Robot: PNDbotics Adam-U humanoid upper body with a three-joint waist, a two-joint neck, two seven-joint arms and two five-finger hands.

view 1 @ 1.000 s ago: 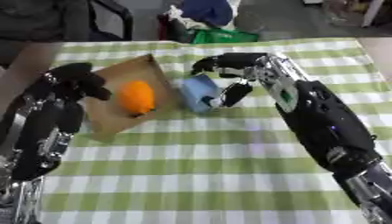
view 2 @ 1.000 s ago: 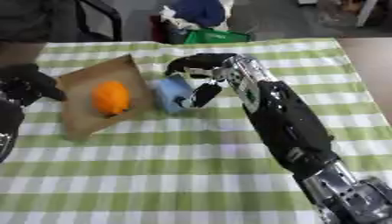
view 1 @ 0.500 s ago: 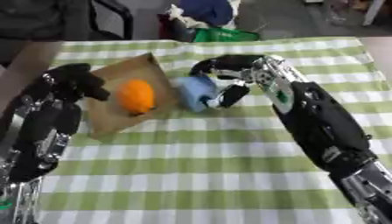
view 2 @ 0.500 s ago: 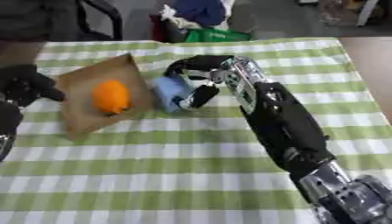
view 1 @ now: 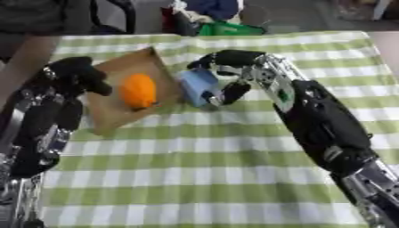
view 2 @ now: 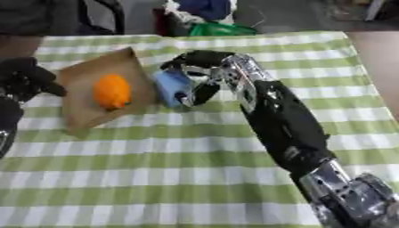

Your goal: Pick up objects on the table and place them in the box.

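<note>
Nothing is shifting noticeably: right robot hand [view 1: 226, 75] is still curling around the blue object [view 1: 199, 86] beside the box [view 1: 117, 100] holding the orange object [view 1: 138, 90], near the desk's [view 1: 234, 178] far edge; left robot hand [view 1: 78, 75] is hovering curled by the box's left side.

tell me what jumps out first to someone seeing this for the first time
The bright orange object lying in the brown cardboard box at the upper left of the green checked tablecloth draws the eye first. Right beside the box, the right hand has its fingers curled round a light blue object at the box's right edge. The left hand sits at the box's left side.
</note>
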